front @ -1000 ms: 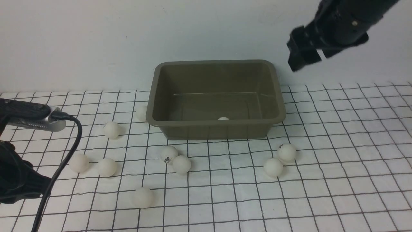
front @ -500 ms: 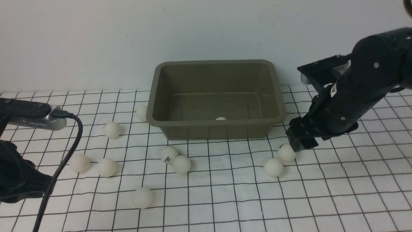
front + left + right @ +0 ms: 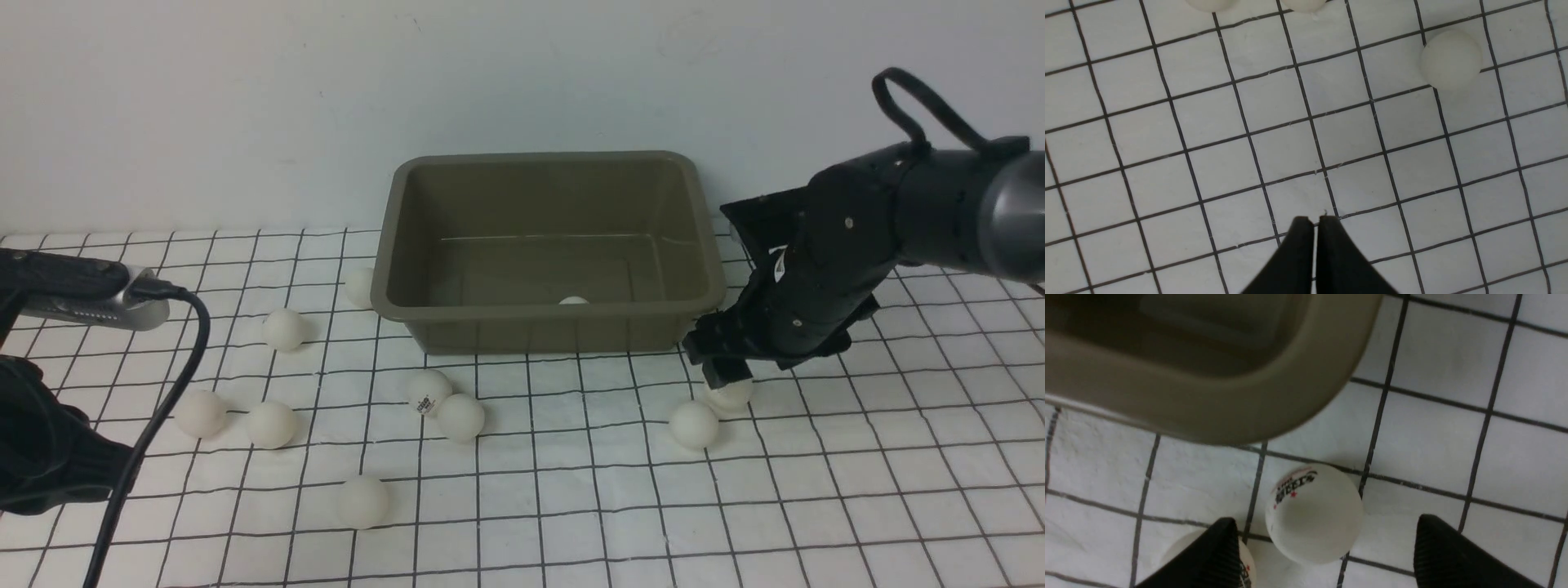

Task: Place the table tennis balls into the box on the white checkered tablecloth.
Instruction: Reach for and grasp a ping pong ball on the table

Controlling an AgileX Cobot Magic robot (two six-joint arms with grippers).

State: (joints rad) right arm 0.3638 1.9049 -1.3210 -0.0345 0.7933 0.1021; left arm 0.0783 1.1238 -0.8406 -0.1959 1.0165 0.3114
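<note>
heads up, the right gripper (image 3: 1326, 520) is spread wide around a logo ball (image 3: 1312, 514) just off the box's (image 3: 1229, 416) near right corner, but one finger (image 3: 1216, 555) is right over the neighbour ball (image 3: 1248, 561), so closing could squirt either one away across the tablecloth (image 3: 1433, 437).

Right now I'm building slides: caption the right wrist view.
Open right end effector straddles a logo-printed table tennis ball on the checkered tablecloth beside the box corner.
</note>
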